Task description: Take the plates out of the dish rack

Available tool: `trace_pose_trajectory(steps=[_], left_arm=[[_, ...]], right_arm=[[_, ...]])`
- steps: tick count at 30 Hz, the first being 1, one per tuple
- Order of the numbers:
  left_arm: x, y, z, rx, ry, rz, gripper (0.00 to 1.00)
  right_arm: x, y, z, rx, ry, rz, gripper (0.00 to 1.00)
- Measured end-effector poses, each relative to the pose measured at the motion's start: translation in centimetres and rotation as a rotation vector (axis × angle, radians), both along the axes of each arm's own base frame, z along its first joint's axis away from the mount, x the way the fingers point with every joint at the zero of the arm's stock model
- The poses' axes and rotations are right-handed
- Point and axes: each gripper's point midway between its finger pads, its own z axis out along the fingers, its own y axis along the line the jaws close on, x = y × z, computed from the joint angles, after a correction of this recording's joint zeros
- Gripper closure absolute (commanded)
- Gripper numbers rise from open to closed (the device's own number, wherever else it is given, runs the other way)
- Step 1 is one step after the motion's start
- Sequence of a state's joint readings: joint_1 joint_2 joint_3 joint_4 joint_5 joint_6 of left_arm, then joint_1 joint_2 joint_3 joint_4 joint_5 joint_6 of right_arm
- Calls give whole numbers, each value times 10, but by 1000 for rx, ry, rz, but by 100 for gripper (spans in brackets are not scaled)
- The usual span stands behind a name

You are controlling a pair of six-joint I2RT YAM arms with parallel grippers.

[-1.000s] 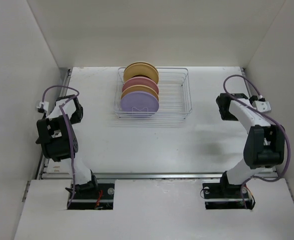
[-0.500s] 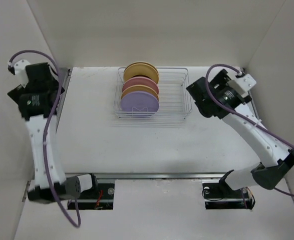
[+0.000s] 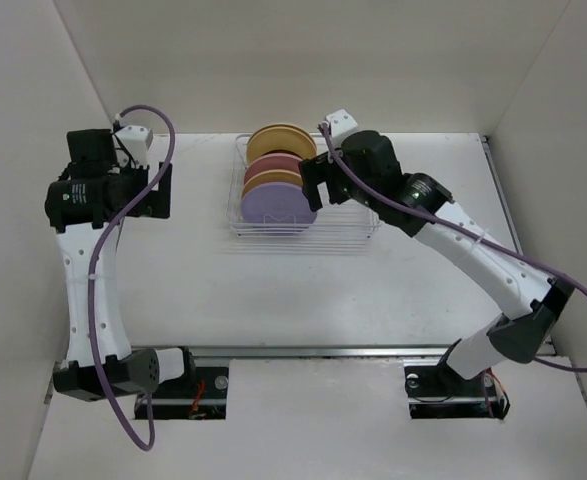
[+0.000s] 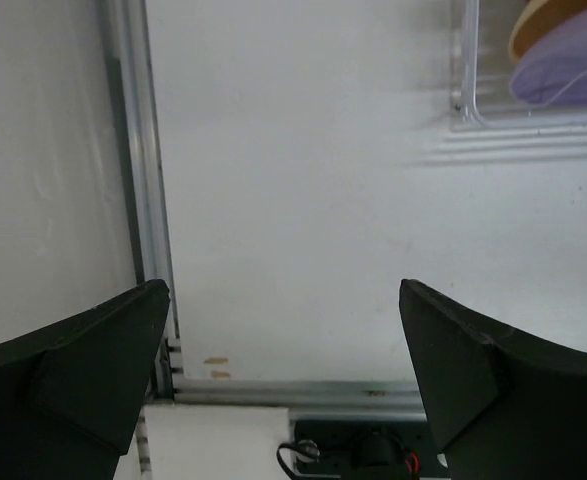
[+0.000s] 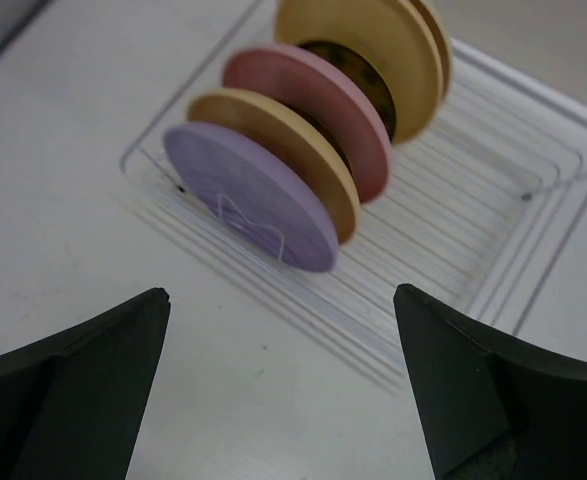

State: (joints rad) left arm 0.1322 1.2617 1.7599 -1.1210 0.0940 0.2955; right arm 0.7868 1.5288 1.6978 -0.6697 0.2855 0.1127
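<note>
Right hand (image 5: 281,295), jaws apart, has swung from its folded rest to the rack (image 5: 513,200). Left hand (image 4: 283,285), also apart, hangs aside over the desk (image 4: 303,200). All plates (image 5: 303,150) stand racked, so unloading has not begun.

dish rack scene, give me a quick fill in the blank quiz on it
1. The plates stand ____ in the dish rack.
2. The front plate, closest to the arms' bases, is ____ in colour.
3. The right tool hangs over the dish rack with its jaws ____.
4. The left tool hangs over the table, to the ____ of the dish rack.

Missing words: upright; lavender; open; left
</note>
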Motion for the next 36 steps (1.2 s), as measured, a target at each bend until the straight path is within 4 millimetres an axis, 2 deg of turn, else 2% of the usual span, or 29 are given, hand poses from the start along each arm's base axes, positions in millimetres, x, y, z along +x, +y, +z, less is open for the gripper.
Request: trace_pose_trajectory(steps=[2,4,7,10,13,14,16,17,19,20,23,26,27,29,35,36], left_arm=[[-2,-2,-21,-9,61,-6,0],[-1,-9,-32,-21,97,-28,0],[10,-21,-42,-55,127,-50,0],[31,-28,-61,-96,194,-34,6],[62,-32,-84,-120,274,-10,14],[74,-34,-91,-122,290,1,20],[95,-44,-110,-119,348,-7,23],[105,-50,-118,-117,365,-11,23],[120,-64,-133,-105,394,-27,23],[126,-71,-141,-99,406,-35,23],[132,-92,-161,-84,449,-64,25],[138,-105,-173,-61,470,-69,37],[141,-107,-175,-57,469,-62,46],[148,-106,-180,-45,469,-39,52],[157,-99,-204,-29,513,24,55],[156,-99,-209,-33,526,26,53]], right_arm=[[-2,16,19,42,-53,105,6],[-1,33,33,57,-107,215,16],[9,53,26,33,-119,286,26],[27,73,-5,-17,-90,334,32],[43,87,-49,-80,-30,356,37],[47,89,-64,-100,-8,360,40],[55,91,-90,-135,30,360,43],[61,91,-96,-156,26,355,43],[71,92,-94,-149,8,345,49],[75,90,-93,-149,3,340,49],[81,86,-93,-151,-3,335,55],[82,87,-91,-148,-12,336,55],[82,88,-92,-149,-14,338,55],[83,88,-94,-152,-17,343,55],[84,87,-111,-183,-5,351,55],[85,87,-115,-188,-1,351,59]])
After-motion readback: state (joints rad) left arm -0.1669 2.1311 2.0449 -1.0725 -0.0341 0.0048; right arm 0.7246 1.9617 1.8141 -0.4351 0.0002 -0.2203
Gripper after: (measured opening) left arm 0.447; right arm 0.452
